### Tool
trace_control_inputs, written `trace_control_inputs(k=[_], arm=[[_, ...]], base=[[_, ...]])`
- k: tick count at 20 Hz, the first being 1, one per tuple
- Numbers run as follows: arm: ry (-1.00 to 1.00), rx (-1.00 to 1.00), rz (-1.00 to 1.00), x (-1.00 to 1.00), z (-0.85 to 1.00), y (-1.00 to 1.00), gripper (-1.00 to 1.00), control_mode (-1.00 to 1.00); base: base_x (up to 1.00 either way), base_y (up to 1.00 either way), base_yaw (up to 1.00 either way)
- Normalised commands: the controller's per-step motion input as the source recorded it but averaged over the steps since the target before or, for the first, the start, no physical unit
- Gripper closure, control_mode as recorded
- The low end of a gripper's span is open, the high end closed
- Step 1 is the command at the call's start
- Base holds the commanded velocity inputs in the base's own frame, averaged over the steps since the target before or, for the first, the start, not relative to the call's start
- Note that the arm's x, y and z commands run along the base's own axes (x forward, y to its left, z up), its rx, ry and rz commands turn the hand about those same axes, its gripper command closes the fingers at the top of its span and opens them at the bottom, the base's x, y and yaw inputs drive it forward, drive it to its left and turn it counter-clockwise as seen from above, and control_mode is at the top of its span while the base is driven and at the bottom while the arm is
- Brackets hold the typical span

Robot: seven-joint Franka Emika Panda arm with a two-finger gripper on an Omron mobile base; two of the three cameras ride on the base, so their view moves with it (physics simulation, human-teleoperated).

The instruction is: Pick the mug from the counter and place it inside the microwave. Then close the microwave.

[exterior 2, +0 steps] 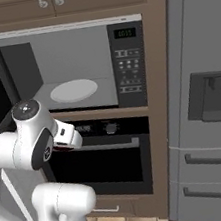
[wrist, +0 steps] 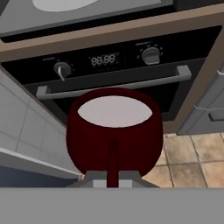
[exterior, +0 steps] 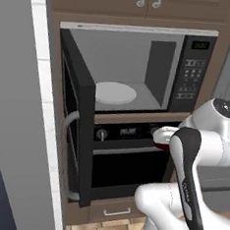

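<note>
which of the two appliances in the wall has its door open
The microwave, the upper one: its door is swung out left. The oven below it is shut.

Glossy dark red mug (wrist: 114,131), matt wood-look cabinet frame (wrist: 109,30)

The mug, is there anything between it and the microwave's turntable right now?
Nothing visible blocks it. The mug, held in the shut end effector, sits in front of the oven, below the microwave. The door is swung wide open, and the turntable is bare.
</note>
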Motion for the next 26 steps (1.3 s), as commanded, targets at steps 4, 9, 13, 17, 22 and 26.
trace_control_inputs(k=[4,9,13,17,22,26], arm=[[0.0,0.0,0.0,0.0,0.0,0.0,1.0,1.0],[0.0,0.0,0.0,0.0,0.0,0.0,1.0,1.0],[0.0,0.0,0.0,0.0,0.0,0.0,1.0,1.0],[0.0,0.0,0.0,0.0,0.0,0.0,1.0,1.0],[0.0,0.0,0.0,0.0,0.0,0.0,1.0,1.0],[0.0,0.0,0.0,0.0,0.0,0.0,1.0,1.0]], base=[[0.0,0.3,0.0],[0.12,0.14,0.0],[0.25,0.23,0.0],[0.0,0.1,0.0],[0.0,0.0,0.0],[0.0,0.0,0.0]])
